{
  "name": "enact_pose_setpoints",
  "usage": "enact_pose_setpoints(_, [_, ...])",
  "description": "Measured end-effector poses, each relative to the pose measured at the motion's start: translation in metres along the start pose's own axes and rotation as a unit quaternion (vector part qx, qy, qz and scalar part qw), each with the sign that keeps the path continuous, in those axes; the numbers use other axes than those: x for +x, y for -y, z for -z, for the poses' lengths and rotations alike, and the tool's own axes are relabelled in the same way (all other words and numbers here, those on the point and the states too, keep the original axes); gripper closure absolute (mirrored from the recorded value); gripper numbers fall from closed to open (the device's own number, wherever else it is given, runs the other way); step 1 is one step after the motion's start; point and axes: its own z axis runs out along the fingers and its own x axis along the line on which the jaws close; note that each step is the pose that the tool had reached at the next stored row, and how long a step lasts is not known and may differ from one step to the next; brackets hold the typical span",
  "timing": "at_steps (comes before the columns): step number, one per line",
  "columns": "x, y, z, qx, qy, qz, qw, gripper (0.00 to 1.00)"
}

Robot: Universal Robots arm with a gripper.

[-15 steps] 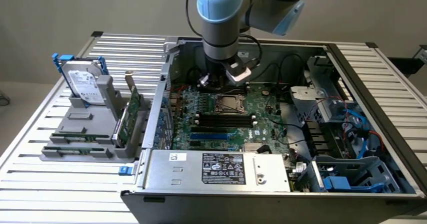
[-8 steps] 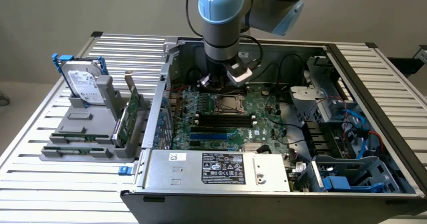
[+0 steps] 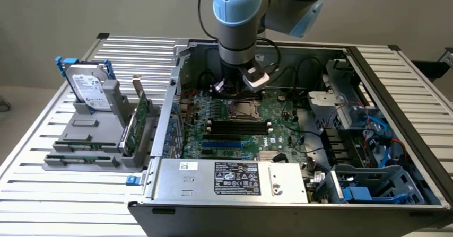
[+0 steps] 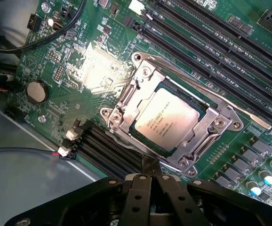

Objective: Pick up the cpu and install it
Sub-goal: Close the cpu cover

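**Slatted metal table (image 3: pixel 63 200), open PC case (image 3: pixel 283 218): cpu in socket, jaws closed on nothing**

- Case lies on its side on the table with the motherboard (image 3: pixel 283 133) facing up. Labelled power supply (image 3: pixel 237 178) sits along the case's near edge.
- Arm (image 3: pixel 237 25) reaches down into the case from above, over the far part of the board, just beyond the socket.
- cpu (image 4: pixel 166 120) lies flat inside the socket frame (image 4: pixel 212 126). Silvery top plate faces up with faint print on it, and the frame's metal edges sit around it on all sides.
- Thin lever (image 4: pixel 230 108) stands raised at an angle from one corner of the frame.
- gripper (image 4: pixel 150 168): the two black fingers are pressed together at the tips with nothing between them. Tips are just beside one edge of the socket frame; I can't tell whether they touch it. They are clear of the cpu.
- Black memory slots (image 4: pixel 211 42) run on either side of the socket. Coin cell (image 4: pixel 37 91) is near it on the green board.
- Outside the case, on the exterior view's left: hard drive (image 3: pixel 88 88) with blue handles stands upright in a grey holder (image 3: pixel 92 141), well apart from the arm.
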Motion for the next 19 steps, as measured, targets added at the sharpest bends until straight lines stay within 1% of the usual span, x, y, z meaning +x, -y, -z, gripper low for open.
enact_pose_setpoints(4, [0.0018,-0.0013,-0.0006,-0.0016,0.0012,0.000,1.0000,0.89])
enact_pose_setpoints(13, [0.0056,-0.0041,-0.0020,-0.0064,0.0047,0.001,1.0000,0.89])
enact_pose_setpoints(15, [0.0058,-0.0042,-0.0020,-0.0062,0.0054,0.001,1.0000,0.89])
enact_pose_setpoints(19, [0.0052,-0.0028,0.0010,-0.0048,0.0074,0.000,1.0000,0.89])
